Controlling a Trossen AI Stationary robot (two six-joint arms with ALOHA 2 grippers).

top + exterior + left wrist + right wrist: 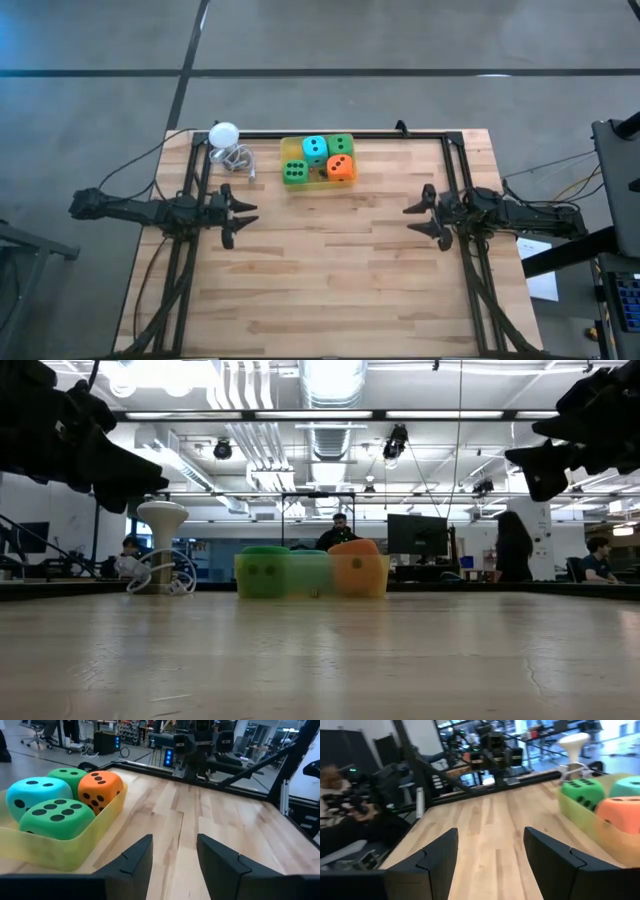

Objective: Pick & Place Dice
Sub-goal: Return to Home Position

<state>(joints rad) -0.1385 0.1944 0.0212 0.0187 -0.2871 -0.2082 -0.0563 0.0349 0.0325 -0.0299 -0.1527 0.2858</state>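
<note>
Wooden planks of the table [330, 285] fill the lower half of the high view. Midway up, the left gripper [240, 213] hovers at the left edge of the boards and the right gripper [422, 213] at the right edge, facing each other and well apart. Each wrist view shows that arm's own two dark fingers spread with only wood between them, grasping nothing, and the low view has both raised off the surface in its upper corners. Beyond them, at top centre of the boards by the far rail, stands the yellow bin [288, 150] with all four dice packed inside, touching one another: a green die [294, 172] lower left, the orange die [341, 168] lower right, the teal die [314, 148] upper left and a second green die [341, 145] upper right. Just left of the bin a white-topped, mushroom-shaped stand sits by a coiled cable [236, 157]. Farther back in the low view, a person [513, 550] stands among desks and monitors while others sit.
</note>
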